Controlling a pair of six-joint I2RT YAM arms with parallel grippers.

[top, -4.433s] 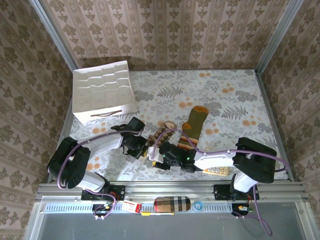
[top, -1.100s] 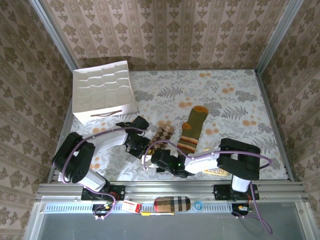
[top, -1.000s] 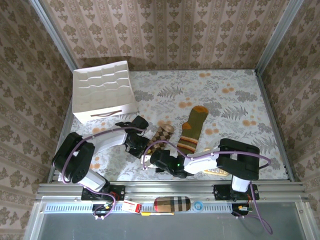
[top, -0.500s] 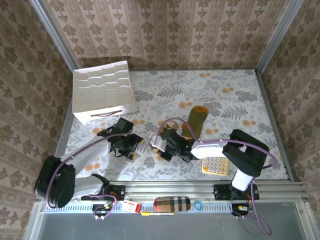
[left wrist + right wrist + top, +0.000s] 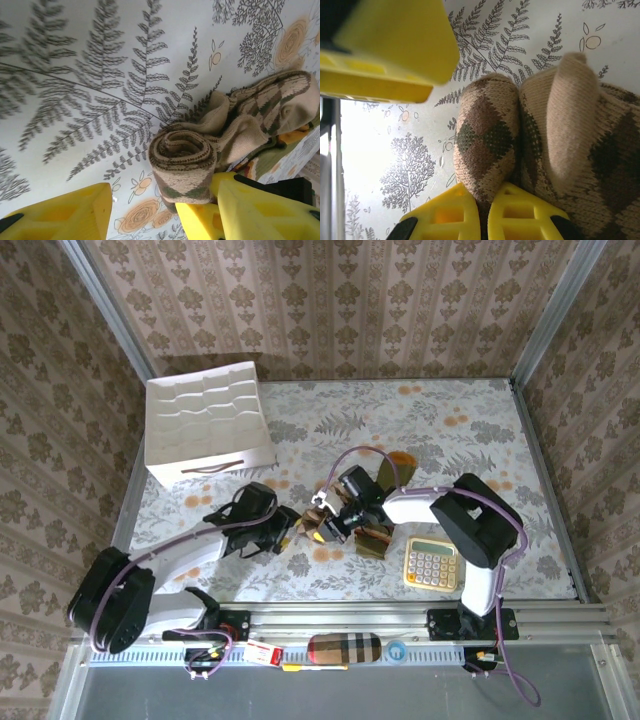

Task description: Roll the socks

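Note:
The argyle sock is partly rolled: a tight roll (image 5: 182,165) with its loose tan end (image 5: 260,107) trailing behind. My right gripper (image 5: 487,215) is shut on the roll's (image 5: 485,135) end, its fabric pinched between both fingers. My left gripper (image 5: 162,215) is open around the roll, its left finger well apart from it. From above, both grippers, left (image 5: 290,532) and right (image 5: 332,523), meet at the roll (image 5: 320,532) on the mat. The olive sock (image 5: 401,461) lies flat under the right arm, its orange toe showing.
A yellow calculator (image 5: 432,562) lies front right of the socks. A white divided box (image 5: 207,425) stands at the back left. A beige plaid case (image 5: 345,648) rests on the front rail. Patterned walls close in the floral mat (image 5: 470,430).
The left gripper has opened and let go of the roll. The right gripper has closed on the roll's end, and its arm has swung off the calculator.

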